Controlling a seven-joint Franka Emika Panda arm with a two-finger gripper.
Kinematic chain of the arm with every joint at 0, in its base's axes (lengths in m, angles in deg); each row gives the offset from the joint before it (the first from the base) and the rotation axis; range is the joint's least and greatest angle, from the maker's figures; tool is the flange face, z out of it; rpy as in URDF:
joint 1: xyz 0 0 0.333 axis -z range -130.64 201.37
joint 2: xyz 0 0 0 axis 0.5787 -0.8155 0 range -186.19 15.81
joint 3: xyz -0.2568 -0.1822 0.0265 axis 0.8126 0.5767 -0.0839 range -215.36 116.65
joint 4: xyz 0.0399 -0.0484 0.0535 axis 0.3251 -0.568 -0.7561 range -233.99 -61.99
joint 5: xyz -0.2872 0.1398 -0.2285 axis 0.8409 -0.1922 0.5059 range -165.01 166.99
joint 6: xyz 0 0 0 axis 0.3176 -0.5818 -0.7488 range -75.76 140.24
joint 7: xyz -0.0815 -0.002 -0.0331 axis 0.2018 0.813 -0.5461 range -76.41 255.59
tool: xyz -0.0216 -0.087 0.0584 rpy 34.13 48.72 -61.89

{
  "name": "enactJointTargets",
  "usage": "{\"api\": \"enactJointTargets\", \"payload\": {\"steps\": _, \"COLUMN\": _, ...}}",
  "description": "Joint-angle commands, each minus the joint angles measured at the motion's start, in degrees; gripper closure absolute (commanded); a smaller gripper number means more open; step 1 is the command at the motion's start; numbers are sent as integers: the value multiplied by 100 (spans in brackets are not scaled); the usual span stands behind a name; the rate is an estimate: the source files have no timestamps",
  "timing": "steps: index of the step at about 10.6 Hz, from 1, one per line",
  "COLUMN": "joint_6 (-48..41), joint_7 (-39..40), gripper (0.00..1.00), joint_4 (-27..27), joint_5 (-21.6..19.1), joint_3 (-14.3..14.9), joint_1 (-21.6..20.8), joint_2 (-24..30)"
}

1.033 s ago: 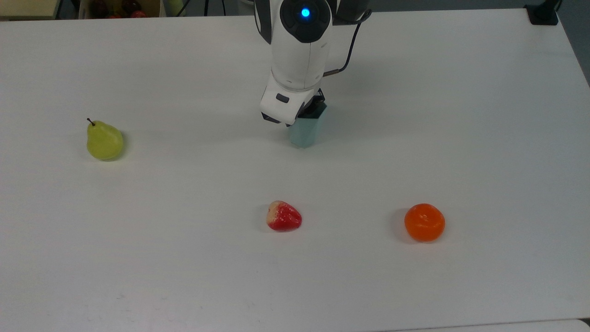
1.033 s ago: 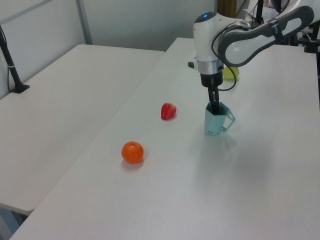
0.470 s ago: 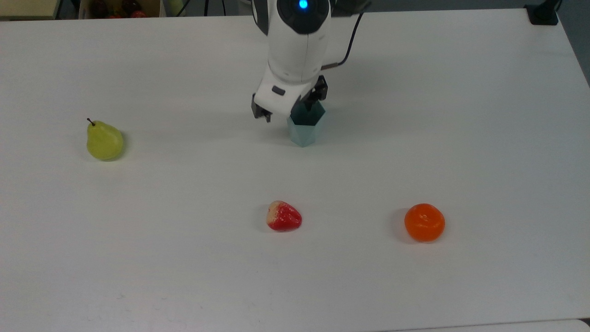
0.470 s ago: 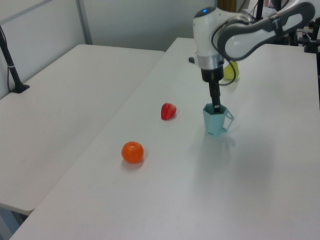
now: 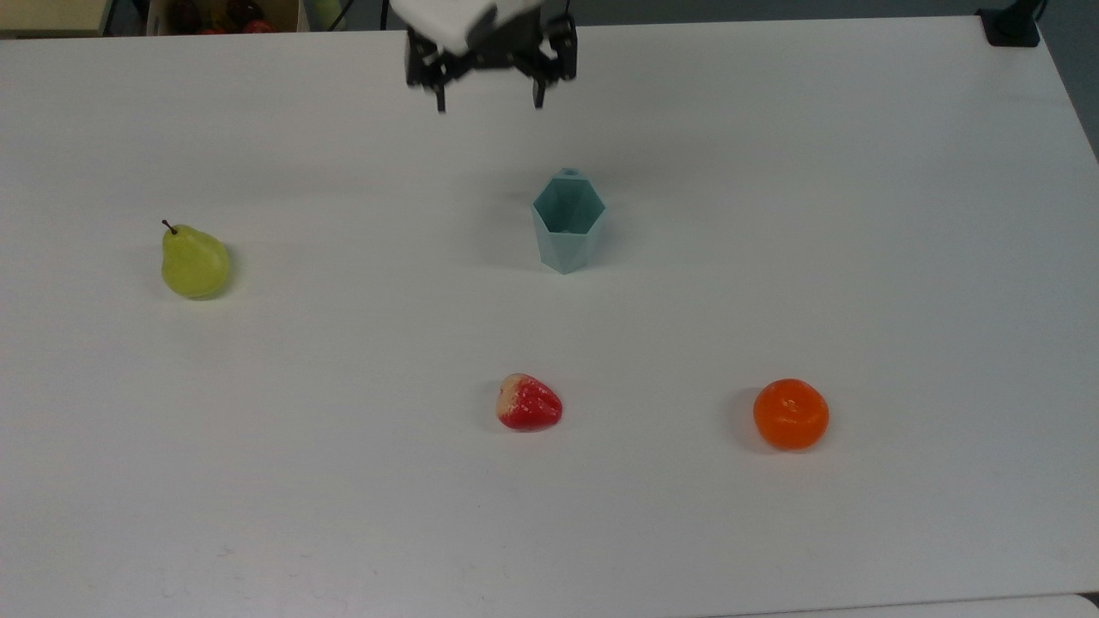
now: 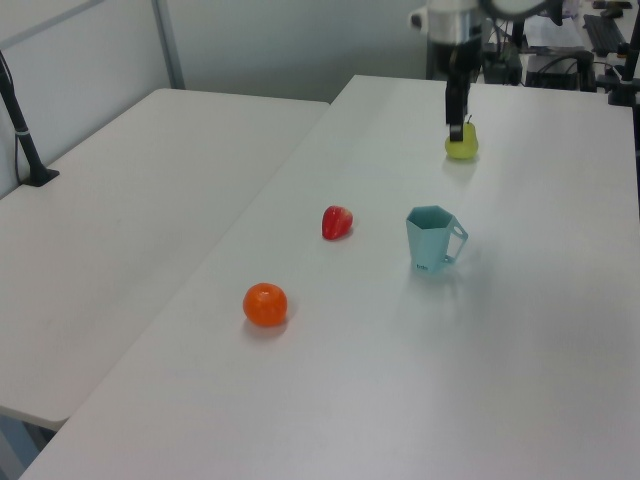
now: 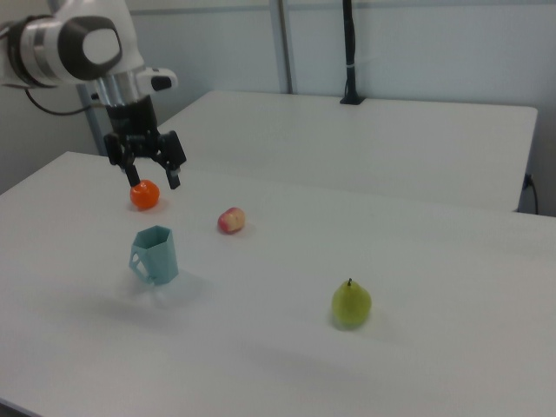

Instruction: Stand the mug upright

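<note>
Spread wide and holding nothing, the gripper (image 5: 489, 105) hangs at the top view's upper middle, above the upright mug (image 5: 567, 225) at centre. In the left view the mug (image 6: 433, 240) stands mid-frame, handle toward the right. In the right view the gripper (image 7: 155, 181) hovers at upper left, with the mug (image 7: 155, 254) lower down. No writing is readable.

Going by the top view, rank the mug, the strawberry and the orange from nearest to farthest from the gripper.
Measured from the gripper, open near the top view's upper edge:
1. The mug, upright just below it, slightly right.
2. The strawberry, lower, near the middle.
3. The orange, lower right.
</note>
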Motion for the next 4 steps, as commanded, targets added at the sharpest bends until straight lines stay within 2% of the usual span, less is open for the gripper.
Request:
{"api": "enactJointTargets", "payload": {"steps": 1, "joint_6": -247, "joint_7": -498, "gripper": 0, "joint_4": -225, "joint_5": -115, "joint_3": 404, "joint_1": -43, "joint_2": 720}}
{"api": "enactJointTargets", "payload": {"steps": 4, "joint_6": -398, "joint_7": -436, "gripper": 0, "joint_4": -182, "joint_5": -132, "joint_3": 564, "joint_1": -35, "joint_2": 775}}
